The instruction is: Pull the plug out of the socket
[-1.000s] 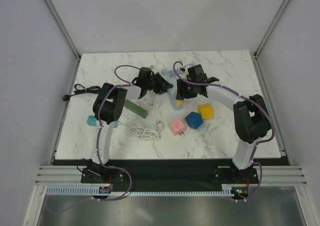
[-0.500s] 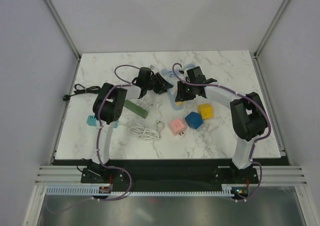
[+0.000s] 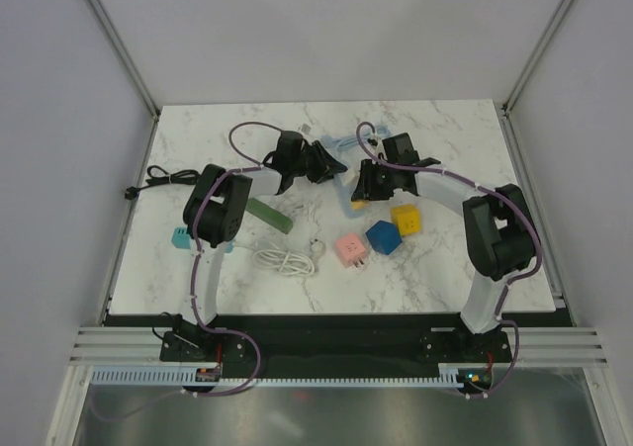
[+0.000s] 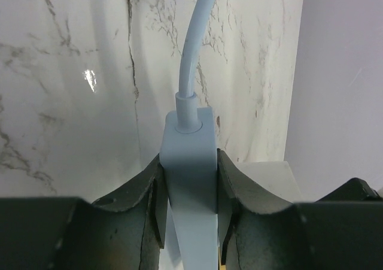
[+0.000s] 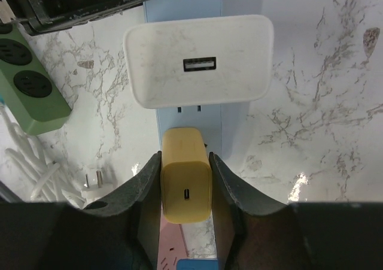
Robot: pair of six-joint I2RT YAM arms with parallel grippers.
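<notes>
Your top view looks down from above and behind the arm bases, far enough back to take in the whole table (image 3: 445,139). Your left wrist view sits tight behind the left fingers (image 4: 131,189), facing along the strip (image 4: 190,162) toward a wall. Your right wrist view looks down past the right fingers (image 5: 143,198), close on the plug (image 5: 186,183) and charger (image 5: 198,60). All three views share that strip.
</notes>
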